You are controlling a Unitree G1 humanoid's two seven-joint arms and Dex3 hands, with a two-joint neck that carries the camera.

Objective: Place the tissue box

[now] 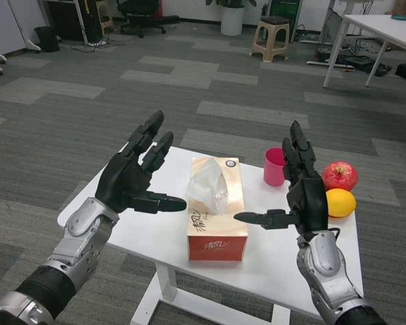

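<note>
An orange tissue box (216,215) with a white tissue sticking out of its top lies on the white table (152,240), near the middle. My left hand (137,174) hovers to the left of the box, fingers spread and empty, thumb pointing toward the box. On the other side my right hand (299,187) is raised with fingers apart, its thumb aimed at the box too. Neither hand touches the box.
A pink cup (275,166) stands behind the box to the right. A red apple (340,176) and a yellow-orange fruit (340,202) sit at the table's right edge. Beyond are carpet floor, a beige stool (270,39) and another white table (379,30).
</note>
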